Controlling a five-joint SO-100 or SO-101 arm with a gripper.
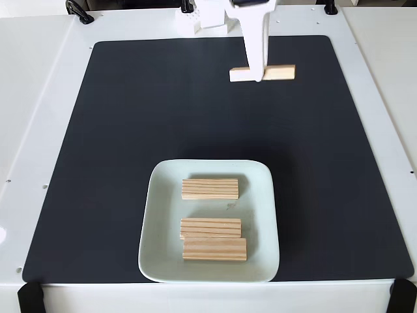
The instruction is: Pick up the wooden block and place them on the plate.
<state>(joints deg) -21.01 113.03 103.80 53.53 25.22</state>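
At the mat's (117, 143) far edge we saw the gripper (255, 73) clamped around a fourth wooden block (281, 72); three wooden blocks (210, 188) (210, 227) (215, 250) lay flat on the plate (156, 254) nearer us.

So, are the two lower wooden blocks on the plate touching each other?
Touching. The fixed view shows the middle block and the nearest block edge to edge on the plate.
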